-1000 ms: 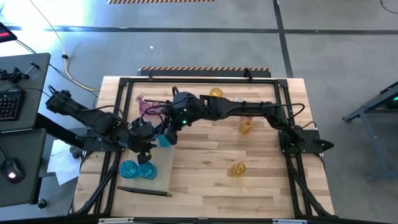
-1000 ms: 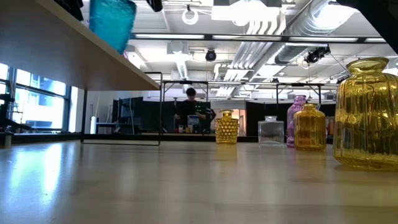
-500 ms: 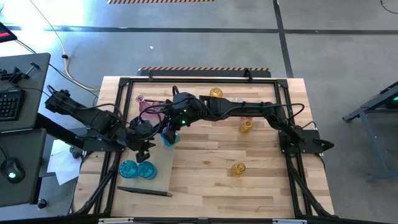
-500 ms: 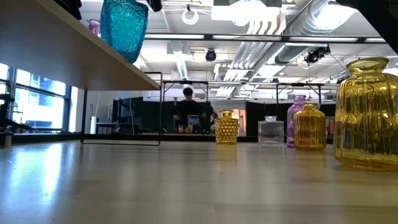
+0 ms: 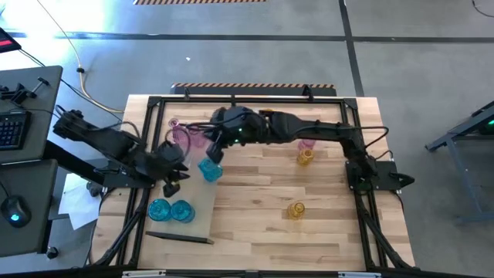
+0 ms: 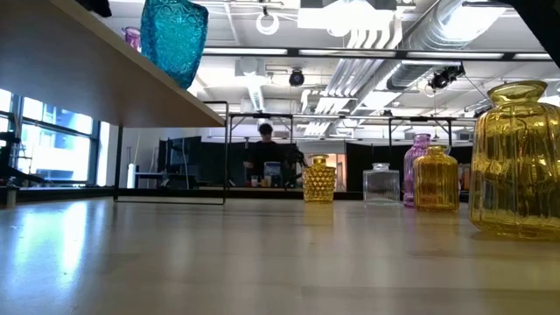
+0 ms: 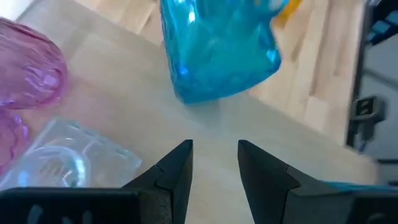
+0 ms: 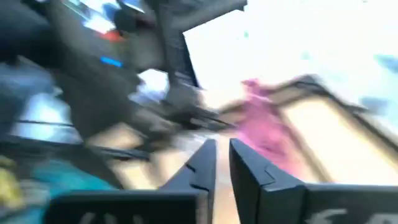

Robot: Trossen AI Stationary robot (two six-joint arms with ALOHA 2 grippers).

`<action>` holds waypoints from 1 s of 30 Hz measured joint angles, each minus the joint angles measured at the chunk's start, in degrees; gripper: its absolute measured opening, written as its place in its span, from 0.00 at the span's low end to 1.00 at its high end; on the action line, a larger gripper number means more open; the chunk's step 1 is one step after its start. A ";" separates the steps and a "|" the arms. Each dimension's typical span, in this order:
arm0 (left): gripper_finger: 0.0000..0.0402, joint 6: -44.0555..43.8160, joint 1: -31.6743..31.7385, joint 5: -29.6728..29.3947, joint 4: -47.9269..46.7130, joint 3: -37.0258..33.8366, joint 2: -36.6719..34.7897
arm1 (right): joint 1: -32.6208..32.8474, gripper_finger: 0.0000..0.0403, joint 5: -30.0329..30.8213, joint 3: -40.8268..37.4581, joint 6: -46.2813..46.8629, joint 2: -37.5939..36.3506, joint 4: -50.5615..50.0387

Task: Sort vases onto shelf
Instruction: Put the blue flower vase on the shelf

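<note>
Standing on the long pale light-wood shelf board [image 5: 202,207] at the left side of the butcher-block tabletop [image 5: 309,232] is a faceted teal translucent glass vase [image 5: 209,170], upright and held by nothing. The left end effector [image 5: 171,180] sits just beside it over the shelf, its two dark fingers [image 7: 176,167] parted with nothing between them; its wrist view shows the teal vase ahead, a pink ribbed glass vase [image 7: 28,68] and a clear square glass vase [image 7: 65,163] close by on the board. The right end effector [image 5: 213,151] hovers above the shelf near the teal vase, fingers nearly together and empty. Two more round teal glass vases [image 5: 170,209] stand at the shelf's near end. Three amber-yellow glass vases [image 5: 306,157] stand on the tabletop, well apart from the shelf. In the low view, a person [image 6: 265,153] stands far behind the tabletop.
</note>
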 joint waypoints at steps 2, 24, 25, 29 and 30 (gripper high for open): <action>0.30 -0.59 0.01 -0.47 0.12 0.00 -1.50 | 0.00 0.01 5.04 -0.19 -0.35 -0.32 -3.91; 0.30 3.65 -0.04 -11.19 5.82 0.02 -15.18 | -4.00 0.00 -4.70 -11.65 12.04 -0.39 -13.62; 0.30 3.67 -0.04 -11.25 5.86 0.02 -15.75 | -3.71 0.00 -5.48 -12.43 12.51 -0.37 -12.85; 0.30 3.67 -0.04 -12.46 5.86 0.02 -17.82 | -2.17 0.00 -6.09 -15.30 14.94 -0.39 -8.40; 0.30 3.67 -0.04 -12.54 5.86 0.02 -18.21 | -1.76 0.00 -6.14 -15.66 15.30 -0.36 -8.24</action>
